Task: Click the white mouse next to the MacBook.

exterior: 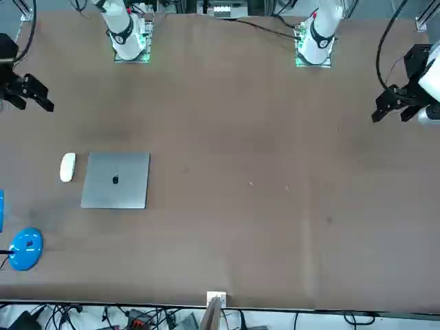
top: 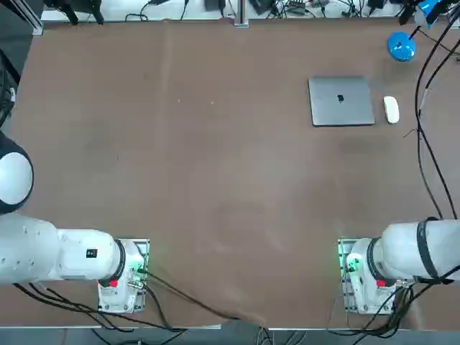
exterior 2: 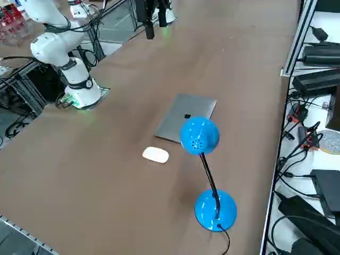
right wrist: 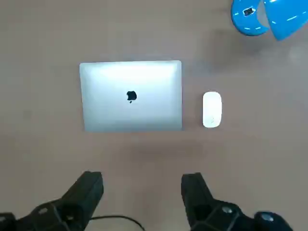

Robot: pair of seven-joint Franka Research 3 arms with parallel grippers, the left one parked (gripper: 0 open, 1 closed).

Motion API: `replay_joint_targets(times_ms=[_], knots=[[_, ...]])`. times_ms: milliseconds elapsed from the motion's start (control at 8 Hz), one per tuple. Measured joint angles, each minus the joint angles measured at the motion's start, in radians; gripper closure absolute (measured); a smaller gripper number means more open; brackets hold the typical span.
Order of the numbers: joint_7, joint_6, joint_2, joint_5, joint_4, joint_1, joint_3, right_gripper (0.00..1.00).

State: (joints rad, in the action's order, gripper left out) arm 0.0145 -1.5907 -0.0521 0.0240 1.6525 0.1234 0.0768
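White mouse (right wrist: 211, 109) beside MacBook (right wrist: 131, 96), gripper (right wrist: 142, 192) open above

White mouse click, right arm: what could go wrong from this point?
The white mouse is small and lies close beside the closed MacBook, so a slightly off descent could press the lid instead. The open right gripper could straddle the mouse. The blue lamp stands nearby and could be knocked.
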Motion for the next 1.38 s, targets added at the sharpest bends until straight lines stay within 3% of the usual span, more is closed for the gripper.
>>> replay_joint_targets(times_ms=[875, 1250, 1375], knots=[[0.010, 0.002, 0.022, 0.001, 0.028, 0.030, -0.014, 0.00], [0.092, -0.142, 0.058, 0.001, 0.138, 0.119, -0.023, 0.04], [0.107, -0.218, 0.064, 0.001, 0.201, 0.142, -0.024, 0.11]])
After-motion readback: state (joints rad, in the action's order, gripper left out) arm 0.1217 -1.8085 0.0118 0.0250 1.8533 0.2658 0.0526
